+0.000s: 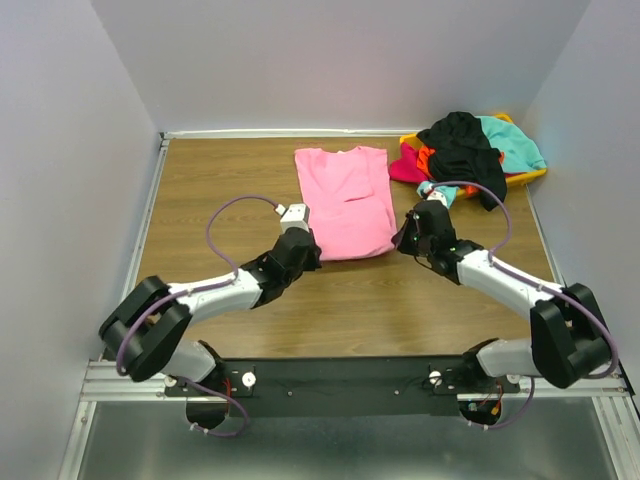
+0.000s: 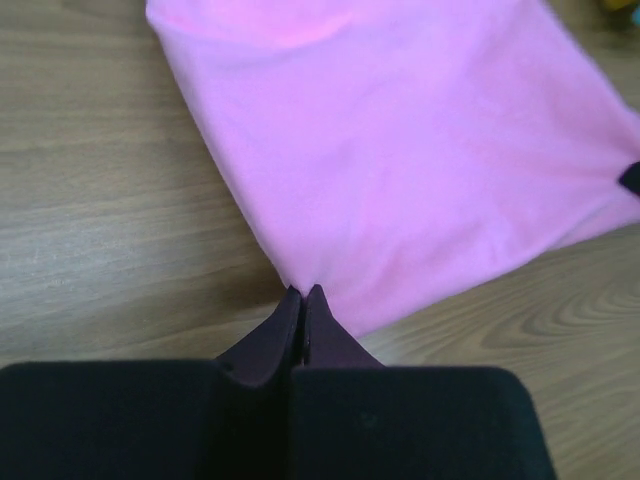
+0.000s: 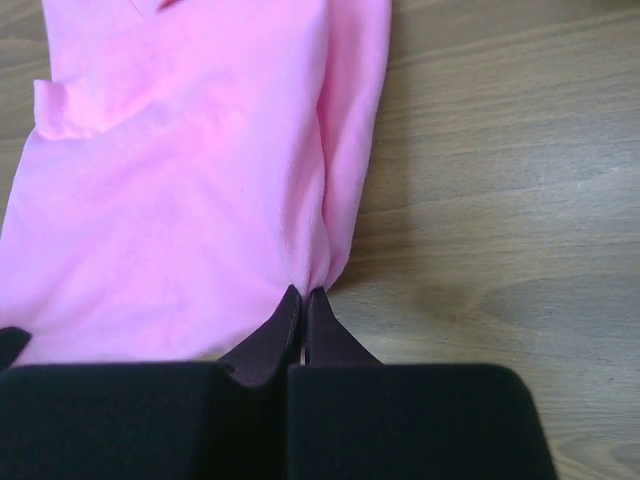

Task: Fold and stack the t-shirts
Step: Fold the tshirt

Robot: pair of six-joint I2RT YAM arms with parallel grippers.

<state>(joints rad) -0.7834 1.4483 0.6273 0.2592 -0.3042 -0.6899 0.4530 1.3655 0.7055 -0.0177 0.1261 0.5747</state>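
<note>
Cloth state: large bright pink short-sleeved cloth t-shirt [image 1: 343, 200] flat on brown wood-grain table [image 1: 220, 180], mid-table and reaching toward the far edge. Neckline at the far end, hem at the near end. Right side folded in over the body, with a lengthwise crease in the right wrist view.

Left tool [image 2: 303, 292]: narrow, tips pressed together on the near-left hem corner of the pink t-shirt. Corner drawn out to a point at the tips.

Right tool [image 3: 304, 292]: narrow, tips pressed together on the near-right hem corner, at the foot of the crease. Small wrinkles fanning out from the tips.

Heap of black, teal, orange-red and magenta t-shirts [image 1: 465, 150] at the far right corner, piled over yellow plastic bin [image 1: 535, 176]. Near the pink t-shirt's far-right side, magenta layer closest to it.
</note>
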